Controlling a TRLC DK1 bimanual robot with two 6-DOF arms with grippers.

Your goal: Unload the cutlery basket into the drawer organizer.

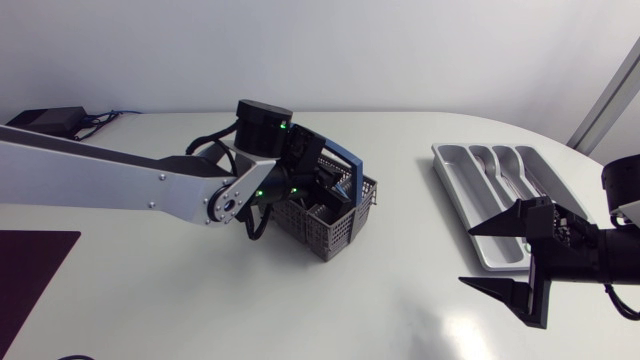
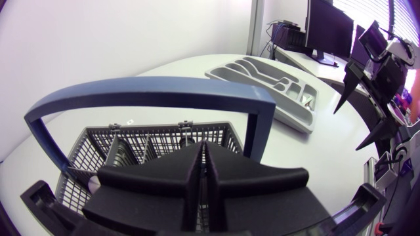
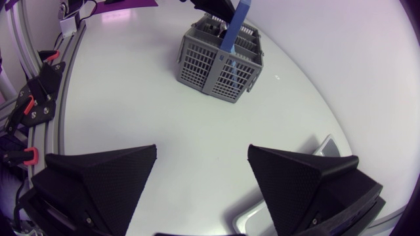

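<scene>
Cutlery basket (image 1: pixel 335 232), grey, blue handle (image 2: pixel 157 88), mid-table; left gripper (image 2: pixel 202 172) inside it under handle, fingers pressed together; right gripper (image 1: pixel 467 257) spread wide beside grey drawer organizer (image 1: pixel 455 172).

The left fingers (image 2: pixel 157 180) hide what lies inside the cutlery basket (image 2: pixel 134 139).

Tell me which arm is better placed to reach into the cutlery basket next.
Probably left. The left gripper is over the cutlery basket, by its blue handle; the right gripper sits open beside the drawer organizer, well away.
</scene>
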